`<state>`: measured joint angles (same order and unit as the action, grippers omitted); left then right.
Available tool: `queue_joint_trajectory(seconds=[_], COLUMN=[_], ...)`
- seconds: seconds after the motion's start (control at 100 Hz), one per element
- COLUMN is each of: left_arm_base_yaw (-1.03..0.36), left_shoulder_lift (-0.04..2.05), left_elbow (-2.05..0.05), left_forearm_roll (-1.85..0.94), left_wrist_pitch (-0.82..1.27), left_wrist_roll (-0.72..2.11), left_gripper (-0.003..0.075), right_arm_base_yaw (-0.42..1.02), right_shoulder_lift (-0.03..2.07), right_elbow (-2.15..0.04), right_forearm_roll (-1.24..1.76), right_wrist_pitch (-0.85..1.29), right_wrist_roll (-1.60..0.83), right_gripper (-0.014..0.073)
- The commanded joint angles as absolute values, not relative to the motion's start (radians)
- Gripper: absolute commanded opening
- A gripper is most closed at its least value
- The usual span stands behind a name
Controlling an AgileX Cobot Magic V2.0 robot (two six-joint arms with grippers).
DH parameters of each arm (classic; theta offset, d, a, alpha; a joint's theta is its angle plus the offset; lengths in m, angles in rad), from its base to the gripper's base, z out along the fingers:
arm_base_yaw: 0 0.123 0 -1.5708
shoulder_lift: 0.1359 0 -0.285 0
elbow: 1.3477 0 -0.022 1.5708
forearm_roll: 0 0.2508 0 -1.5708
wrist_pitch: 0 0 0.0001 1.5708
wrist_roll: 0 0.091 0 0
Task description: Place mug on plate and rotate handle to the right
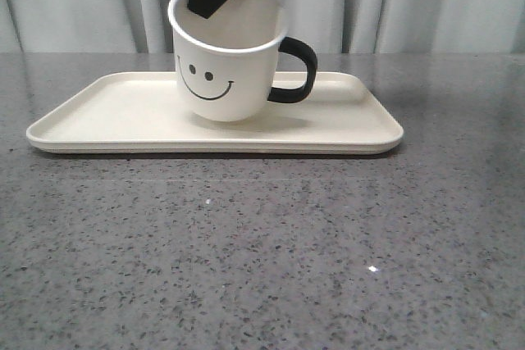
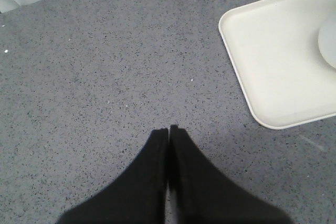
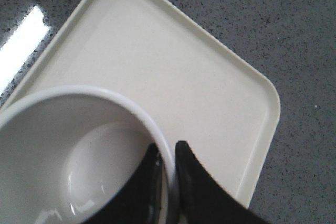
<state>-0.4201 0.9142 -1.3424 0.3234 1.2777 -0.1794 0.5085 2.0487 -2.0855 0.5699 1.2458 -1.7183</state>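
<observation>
A: Position is logged — the mug (image 1: pixel 225 59) is held tilted over the middle of the plate (image 1: pixel 98 120), its base at or just above the plate floor; contact cannot be judged from the front view. The handle (image 1: pixel 297 71) is seen pointing to the right in that view.

B: Grip noted. The right gripper (image 3: pixel 169 158) is closed on the mug's rim wall, one finger inside the cup and one outside. The left gripper (image 2: pixel 168 130) is pressed shut on nothing, above bare table (image 2: pixel 105 66) just beside the plate's corner.

A: Handling — the mug is judged rigid, glazed and slippery, likely ceramic, so chipping is a risk if it is dropped. A rim pinch is narrow; the tilt suggests the cup may swing about the fingers. The rim wall is considered the workable hold, since the handle loop must be left free to show its heading.

B: Room is recorded as ample: flat plate floor lies on both sides of the mug, the low raised rim is well apart, and open table is seen in front. A curtain (image 1: pixel 82 6) hangs behind.
</observation>
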Motion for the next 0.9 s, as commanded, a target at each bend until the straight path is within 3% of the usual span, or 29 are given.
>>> queue_joint_trajectory(seconds=[0.0, 0.89], left_arm_base_yaw=[-0.426, -0.426], left_shoulder_lift=[0.909, 0.911], left_elbow=[-1.363, -1.363], left_forearm_roll=[0.338, 0.345], left_wrist_pitch=[1.259, 1.255], left_wrist_roll=[-0.183, -0.181], left_gripper=[-0.002, -0.002], right_arm_base_yaw=[0.509, 0.526], right_shoulder_lift=[1.985, 1.985], right_elbow=[-2.101, -2.096], right_forearm_roll=[0.618, 0.631], right_wrist_pitch=[1.337, 1.338], right_wrist_roll=[-1.709, -1.577], right_gripper=[-0.0066, -0.0066])
